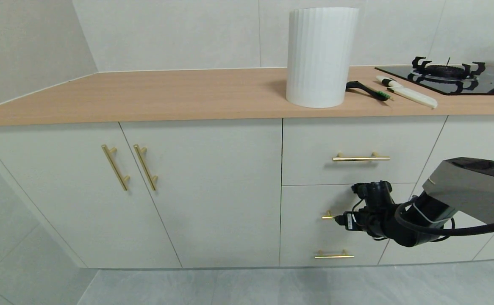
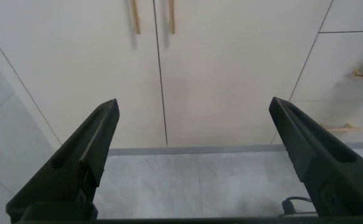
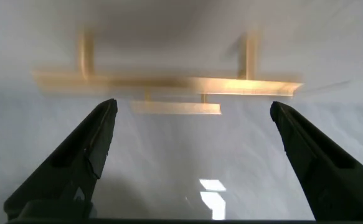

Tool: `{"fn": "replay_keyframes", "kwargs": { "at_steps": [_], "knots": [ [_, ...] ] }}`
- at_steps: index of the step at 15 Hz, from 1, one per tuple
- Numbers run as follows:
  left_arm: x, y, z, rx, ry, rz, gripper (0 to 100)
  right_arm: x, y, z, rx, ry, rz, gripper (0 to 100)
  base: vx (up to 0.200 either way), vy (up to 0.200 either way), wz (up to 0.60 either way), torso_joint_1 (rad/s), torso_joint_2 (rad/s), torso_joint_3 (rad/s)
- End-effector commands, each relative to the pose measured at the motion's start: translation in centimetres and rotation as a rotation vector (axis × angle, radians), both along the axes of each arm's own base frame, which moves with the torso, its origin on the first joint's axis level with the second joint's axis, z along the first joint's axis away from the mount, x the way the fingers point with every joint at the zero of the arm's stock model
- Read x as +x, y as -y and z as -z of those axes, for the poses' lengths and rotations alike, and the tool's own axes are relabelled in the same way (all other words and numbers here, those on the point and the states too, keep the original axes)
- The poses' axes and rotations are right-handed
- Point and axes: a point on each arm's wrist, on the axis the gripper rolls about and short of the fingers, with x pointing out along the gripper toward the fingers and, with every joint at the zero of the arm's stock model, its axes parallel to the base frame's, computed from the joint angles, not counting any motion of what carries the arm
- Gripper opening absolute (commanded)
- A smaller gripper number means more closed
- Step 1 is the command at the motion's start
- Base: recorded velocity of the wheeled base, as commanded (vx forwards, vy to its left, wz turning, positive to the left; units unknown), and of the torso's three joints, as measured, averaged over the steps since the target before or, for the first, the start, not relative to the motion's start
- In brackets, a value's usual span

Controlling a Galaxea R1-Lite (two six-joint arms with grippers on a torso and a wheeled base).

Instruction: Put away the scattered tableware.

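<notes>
On the counter [image 1: 166, 93] a white knife [image 1: 408, 94] and black-handled tool [image 1: 367, 90], perhaps a peeler, lie unstowed; right gripper [image 3: 192, 106], fingers [image 3: 75, 162] spread, faces a shut drawer handle [image 3: 169, 84]; left gripper [image 2: 193, 102] also released.

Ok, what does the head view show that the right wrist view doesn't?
Head view: the counter with a white ribbed container, black-handled utensil, white knife and hob, plus the top drawer handle. Right wrist view: the fingers spread open, seen close. Both: the right gripper at the middle drawer handle, with the bottom drawer handle beyond.
</notes>
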Motion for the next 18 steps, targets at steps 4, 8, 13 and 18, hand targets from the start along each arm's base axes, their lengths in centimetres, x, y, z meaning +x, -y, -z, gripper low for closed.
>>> {"fn": "replay_keyframes", "kwargs": {
  "at_steps": [4,8,13,18],
  "knots": [
    [0.0,0.0,0.0,0.0,-0.001,0.002,100,1.0,0.1,-0.1,0.014,0.071,0.012,100,0.0,0.0,0.0,0.0,0.0,0.0],
    [0.0,0.0,0.0,0.0,-0.001,0.0,100,-0.3,0.4,-1.8,0.012,0.075,0.005,100,0.0,0.0,0.0,0.0,0.0,0.0],
    [0.0,0.0,0.0,0.0,-0.001,0.002,100,0.0,0.4,-1.2,0.006,0.07,0.007,100,0.0,0.0,0.0,0.0,0.0,0.0],
    [0.0,0.0,0.0,0.0,0.0,0.002,100,1.0,0.8,0.7,-0.01,0.045,0.015,100,0.0,0.0,0.0,0.0,0.0,0.0]
  ]
}}
